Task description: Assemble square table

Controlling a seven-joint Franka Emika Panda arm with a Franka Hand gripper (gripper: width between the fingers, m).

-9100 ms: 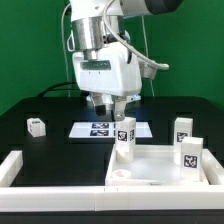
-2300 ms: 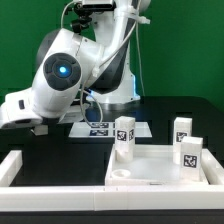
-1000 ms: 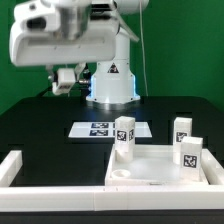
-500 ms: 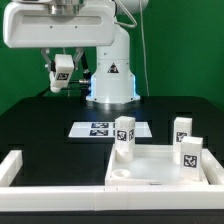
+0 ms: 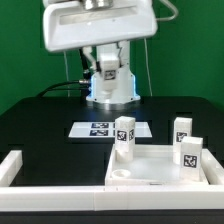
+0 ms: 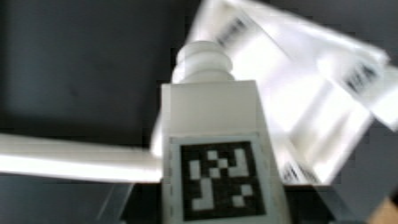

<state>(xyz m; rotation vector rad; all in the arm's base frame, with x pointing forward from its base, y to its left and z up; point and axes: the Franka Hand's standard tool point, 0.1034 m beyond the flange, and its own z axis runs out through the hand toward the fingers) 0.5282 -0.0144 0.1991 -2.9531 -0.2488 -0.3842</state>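
I see the square table (image 5: 160,168), rimmed side up, at the black table's (image 5: 40,125) near edge, three legs (image 5: 124,137) upright at its corners. Beyond lies the marker board (image 5: 100,129). High behind, my gripper (image 5: 108,65) grips the fourth leg (image 6: 214,150), jaws partly closed around it.

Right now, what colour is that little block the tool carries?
White leg, with a black-and-white square tag; clearest in the wrist view.
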